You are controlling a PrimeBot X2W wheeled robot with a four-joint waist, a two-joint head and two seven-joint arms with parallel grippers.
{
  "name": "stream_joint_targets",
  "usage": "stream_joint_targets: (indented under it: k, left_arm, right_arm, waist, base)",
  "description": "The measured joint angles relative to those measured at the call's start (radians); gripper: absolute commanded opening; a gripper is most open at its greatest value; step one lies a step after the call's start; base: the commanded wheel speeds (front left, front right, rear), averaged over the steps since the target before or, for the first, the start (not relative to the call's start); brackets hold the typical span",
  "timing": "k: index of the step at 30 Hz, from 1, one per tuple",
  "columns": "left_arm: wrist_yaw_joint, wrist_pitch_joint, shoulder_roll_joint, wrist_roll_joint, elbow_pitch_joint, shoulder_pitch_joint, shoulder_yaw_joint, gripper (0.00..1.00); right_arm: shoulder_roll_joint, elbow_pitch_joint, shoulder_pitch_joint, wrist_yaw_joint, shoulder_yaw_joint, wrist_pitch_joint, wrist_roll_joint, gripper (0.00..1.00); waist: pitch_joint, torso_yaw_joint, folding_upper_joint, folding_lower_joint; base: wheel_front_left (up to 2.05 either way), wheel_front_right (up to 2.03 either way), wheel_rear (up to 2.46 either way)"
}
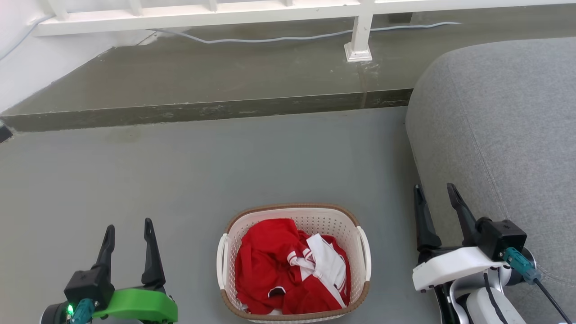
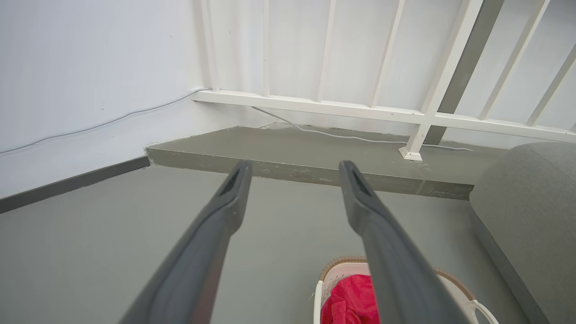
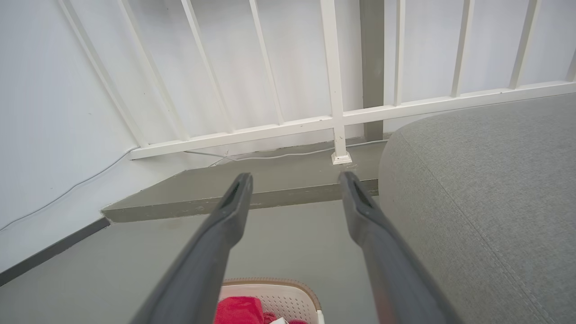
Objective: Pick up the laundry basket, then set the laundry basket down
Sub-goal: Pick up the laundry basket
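Observation:
The laundry basket [image 1: 335,220] sits on the grey floor at the bottom centre of the head view, cream-white and perforated with a brown rim and white side handles. Red and white clothes [image 1: 288,265] fill it. My left gripper [image 1: 128,227] hangs open to the basket's left, apart from it. Open as well, my right gripper [image 1: 435,191] stands to the basket's right, clear of the handle. The basket's far rim [image 2: 335,265] peeks in at the bottom of the left wrist view, partly behind a finger [image 2: 382,234]. In the right wrist view the basket [image 3: 279,294] lies low between the fingers.
A grey sofa [image 1: 499,135] rises close on the right, just beside my right gripper. A raised concrete step [image 1: 202,110] crosses the floor ahead, with a white railing [image 1: 360,36] and a loose cable [image 1: 270,38] on it. A white wall [image 2: 90,81] stands at the left.

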Motion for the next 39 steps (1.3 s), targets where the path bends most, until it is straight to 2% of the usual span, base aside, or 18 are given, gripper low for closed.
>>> stream_joint_targets:
  k: [23,32,39]
  left_arm:
    - [0.009,0.0,0.004,0.0,-0.055,0.038,-0.004,1.0]
    - [0.009,0.0,0.005,-0.002,-0.019,0.037,-0.016,1.0]
    - [0.009,0.0,0.007,-0.001,0.049,0.01,-0.037,1.0]
  right_arm:
    - [0.0,-0.032,0.001,-0.002,-0.005,0.0,0.0,1.0]
    - [0.0,-0.019,-0.005,-0.009,-0.018,0.0,0.01,1.0]
    - [0.0,0.046,-0.051,-0.007,-0.013,0.0,0.002,1.0]
  waist:
    - [0.037,-0.012,0.0001,0.0]
    - [0.091,-0.015,0.0,0.0001]
    - [0.151,-0.017,0.0,0.0001]
  base:
    - [0.0,0.0,0.0]
    - [0.0,0.0,0.0]
    - [0.0,0.0,0.0]
